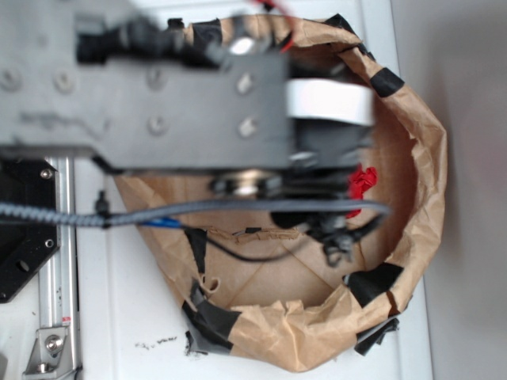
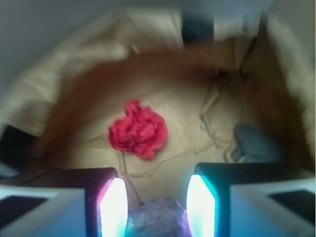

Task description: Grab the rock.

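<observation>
With the rock between wide jaws, closing off-centre on its rough facets could squirt it out.

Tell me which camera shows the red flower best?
The wrist camera. The red flower lies there in full view on the brown paper, just beyond the open gripper, with a rock between its fingers. The exterior view shows only a sliver of the flower behind the robot arm.

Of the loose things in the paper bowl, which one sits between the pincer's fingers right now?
The small rough purplish-grey rock, at the bottom edge of the wrist view, between the open pincer fingers. The red ruffled paper flower and grey plush toy lie farther off.
</observation>
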